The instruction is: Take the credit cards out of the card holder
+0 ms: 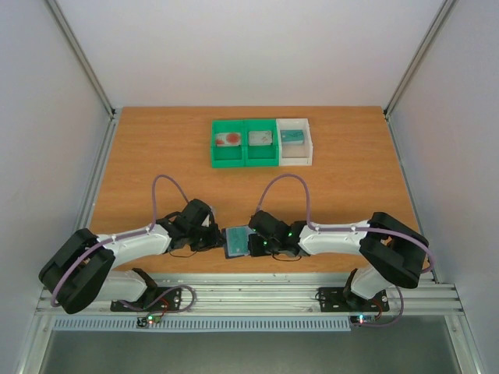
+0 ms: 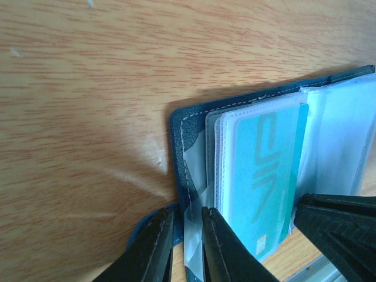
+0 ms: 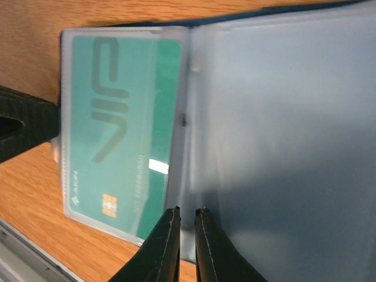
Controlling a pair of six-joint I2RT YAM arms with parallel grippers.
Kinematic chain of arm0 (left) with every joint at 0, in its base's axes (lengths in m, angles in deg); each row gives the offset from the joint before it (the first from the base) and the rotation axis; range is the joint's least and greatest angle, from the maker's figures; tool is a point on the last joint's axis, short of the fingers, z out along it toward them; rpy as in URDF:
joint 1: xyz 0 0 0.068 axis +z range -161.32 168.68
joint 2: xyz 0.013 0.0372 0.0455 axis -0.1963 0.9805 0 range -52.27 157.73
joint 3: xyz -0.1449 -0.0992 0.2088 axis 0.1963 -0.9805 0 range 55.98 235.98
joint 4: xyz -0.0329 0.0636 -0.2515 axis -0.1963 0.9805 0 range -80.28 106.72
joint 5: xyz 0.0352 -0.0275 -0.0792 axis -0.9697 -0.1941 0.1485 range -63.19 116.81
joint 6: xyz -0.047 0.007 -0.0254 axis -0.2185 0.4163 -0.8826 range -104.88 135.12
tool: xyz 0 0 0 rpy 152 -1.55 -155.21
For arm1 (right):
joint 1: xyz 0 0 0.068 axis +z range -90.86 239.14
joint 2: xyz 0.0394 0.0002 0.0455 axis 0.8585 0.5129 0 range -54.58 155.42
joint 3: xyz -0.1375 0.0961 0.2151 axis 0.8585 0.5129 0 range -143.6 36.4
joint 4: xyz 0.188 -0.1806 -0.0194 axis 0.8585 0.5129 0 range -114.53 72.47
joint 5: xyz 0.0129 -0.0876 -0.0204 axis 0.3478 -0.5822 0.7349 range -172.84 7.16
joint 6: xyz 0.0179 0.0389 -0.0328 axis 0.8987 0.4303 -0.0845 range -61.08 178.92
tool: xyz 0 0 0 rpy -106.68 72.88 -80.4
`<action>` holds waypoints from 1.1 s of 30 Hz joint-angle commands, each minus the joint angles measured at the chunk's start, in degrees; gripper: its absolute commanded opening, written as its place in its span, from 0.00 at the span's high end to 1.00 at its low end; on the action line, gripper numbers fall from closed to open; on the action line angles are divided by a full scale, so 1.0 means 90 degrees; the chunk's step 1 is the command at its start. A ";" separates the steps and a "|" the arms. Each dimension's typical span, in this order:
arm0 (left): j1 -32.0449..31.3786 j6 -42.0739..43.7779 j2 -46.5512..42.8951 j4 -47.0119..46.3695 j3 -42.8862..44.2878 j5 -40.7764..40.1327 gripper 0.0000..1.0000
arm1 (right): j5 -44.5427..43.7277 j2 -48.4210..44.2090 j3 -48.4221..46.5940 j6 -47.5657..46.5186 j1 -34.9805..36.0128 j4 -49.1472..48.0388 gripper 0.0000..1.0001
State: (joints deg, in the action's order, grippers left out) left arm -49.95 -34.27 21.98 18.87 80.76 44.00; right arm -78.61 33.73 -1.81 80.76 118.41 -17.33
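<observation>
Since the teal card point(image 3: 120, 126) sits inside a clear sleeve point(image 2: 194, 205) of the card holder point(image 1: 236, 241), which lies open on the tabletop point(image 1: 156, 156) at the near edge between the arms, it is probably light, stiff and slick. The sleeves around it look floppy and are likely to lift with it unless pinned. The left pincer point(image 2: 187, 247) nips a sleeve edge at the holder's outer side and the right pincer point(image 3: 187, 247) is pressed almost shut on the sleeve's lower edge by the fold, so the best hold is probably the card's edge at the sleeve mouth, which I cannot make out.
</observation>
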 commanded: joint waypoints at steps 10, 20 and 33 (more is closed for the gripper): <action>0.0023 0.0064 -0.0145 0.0871 0.0052 -0.0279 0.82 | 0.0187 -0.0613 -0.0177 -0.0153 -0.0166 0.0503 0.87; 0.0015 -0.0112 -0.0407 0.0820 0.0134 -0.0133 0.79 | 0.0556 -0.0193 -0.0505 -0.0261 -0.0423 0.0274 0.81; 0.0024 -0.0102 -0.0196 0.0523 -0.0059 -0.0172 0.80 | 0.0605 0.0501 -0.1253 -0.0371 -0.0423 0.0598 0.82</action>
State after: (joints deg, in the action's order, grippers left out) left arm -49.91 -35.21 19.21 25.23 81.48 43.08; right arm -72.49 36.07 -10.88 78.29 114.69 -13.61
